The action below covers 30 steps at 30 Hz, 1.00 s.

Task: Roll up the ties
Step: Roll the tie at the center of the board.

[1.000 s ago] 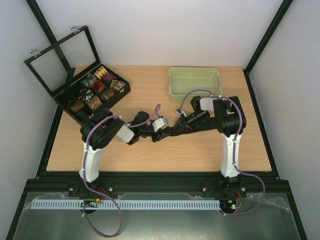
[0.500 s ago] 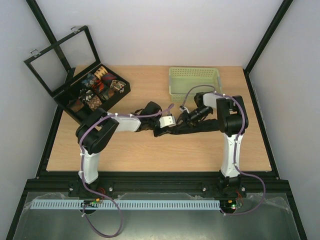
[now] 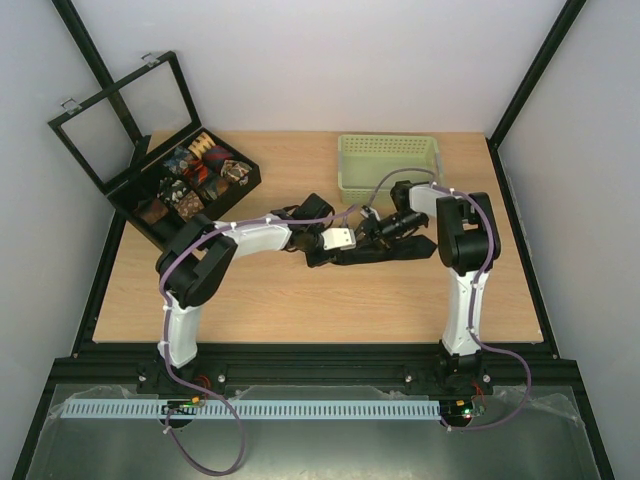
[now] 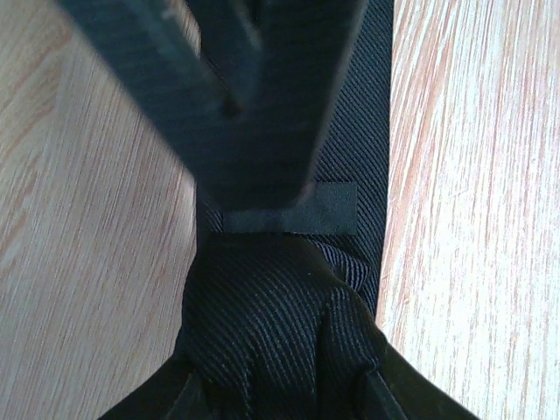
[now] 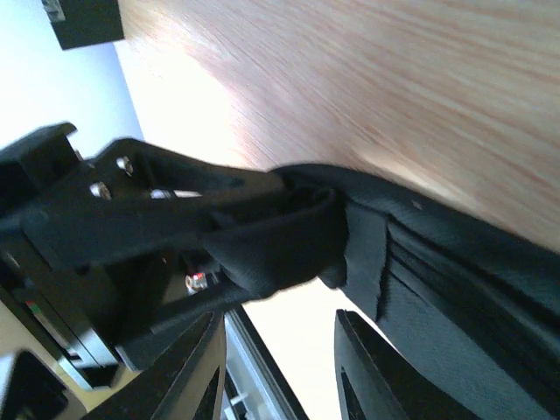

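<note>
The plain black tie (image 3: 385, 252) lies as a bunched strip on the table's middle. In the left wrist view its ribbed fabric (image 4: 271, 315) bulges up between the jaws, with a flat strip and keeper loop (image 4: 293, 208) beyond. My left gripper (image 3: 338, 243) (image 4: 276, 389) is shut on this bunched end. My right gripper (image 3: 368, 230) (image 5: 280, 367) is open, its fingers (image 5: 188, 372) apart and holding nothing, just short of the tie fold (image 5: 289, 241) held by the left gripper. Small patterned coiled ties (image 3: 190, 180) sit in the black box.
The black compartmented box (image 3: 232, 192) with its raised framed lid (image 3: 120, 115) stands at the back left. A pale green perforated basket (image 3: 390, 160) stands at the back, just behind the right gripper. The table's right edge (image 3: 520, 260) is near the right arm.
My left arm has stretched out to the right, carrying the tie's end toward the right gripper. The right gripper has drawn back and up a little. The tie is more bunched.
</note>
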Available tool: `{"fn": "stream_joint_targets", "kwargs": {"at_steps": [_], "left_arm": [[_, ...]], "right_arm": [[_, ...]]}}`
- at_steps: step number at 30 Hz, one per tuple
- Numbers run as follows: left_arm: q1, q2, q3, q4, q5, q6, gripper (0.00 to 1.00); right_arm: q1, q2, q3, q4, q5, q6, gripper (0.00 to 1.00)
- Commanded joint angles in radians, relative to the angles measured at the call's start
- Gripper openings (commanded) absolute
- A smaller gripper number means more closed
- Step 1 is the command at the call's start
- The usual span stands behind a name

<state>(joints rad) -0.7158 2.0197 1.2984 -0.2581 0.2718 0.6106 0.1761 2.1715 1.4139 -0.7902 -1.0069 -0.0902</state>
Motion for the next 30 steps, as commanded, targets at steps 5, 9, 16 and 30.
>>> {"fn": "stream_joint_targets", "kwargs": {"at_steps": [5,9,16,30], "left_arm": [[-0.01,0.054,-0.003,-0.165,-0.071,0.026,0.24],[-0.01,0.057,-0.005,-0.168,-0.072,0.026,0.24],[-0.01,0.065,-0.002,-0.172,-0.071,0.024,0.24],[-0.003,0.071,-0.003,-0.166,-0.053,0.02,0.32]], "right_arm": [[0.076,-0.002,-0.017,0.168,-0.03,0.151,0.33],[0.106,-0.008,-0.042,0.217,0.04,0.155,0.3],[0.125,-0.014,-0.06,0.184,0.111,0.085,0.31],[0.116,-0.011,-0.093,0.216,0.176,0.078,0.01]]}}
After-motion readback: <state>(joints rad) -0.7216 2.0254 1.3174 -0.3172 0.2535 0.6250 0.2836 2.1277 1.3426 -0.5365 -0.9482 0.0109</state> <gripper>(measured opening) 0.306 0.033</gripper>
